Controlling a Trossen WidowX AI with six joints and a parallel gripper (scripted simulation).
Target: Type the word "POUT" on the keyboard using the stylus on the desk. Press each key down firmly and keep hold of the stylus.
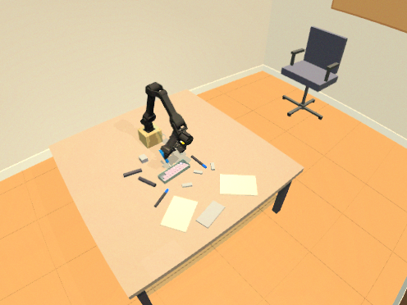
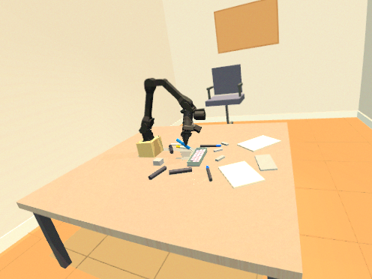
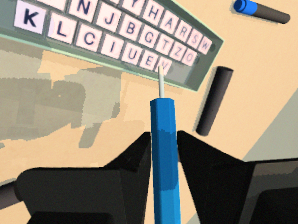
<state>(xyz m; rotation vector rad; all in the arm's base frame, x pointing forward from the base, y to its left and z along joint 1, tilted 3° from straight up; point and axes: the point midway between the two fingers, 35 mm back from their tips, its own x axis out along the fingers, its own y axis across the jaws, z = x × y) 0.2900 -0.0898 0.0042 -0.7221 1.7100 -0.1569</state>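
Note:
My gripper is shut on the blue stylus, whose pale tip points at the keyboard. The keyboard is green with pale pink keys and lies on the desk. In the wrist view the tip overlaps the V key, at the end of the row nearest me; contact cannot be told. The U key is two keys left of V. The T key and the O key are one row farther. No P key shows in the wrist view.
Black markers with blue caps lie beside the keyboard. Dark cylinders and a grey block lie nearby. Paper sheets and a grey pad lie farther out.

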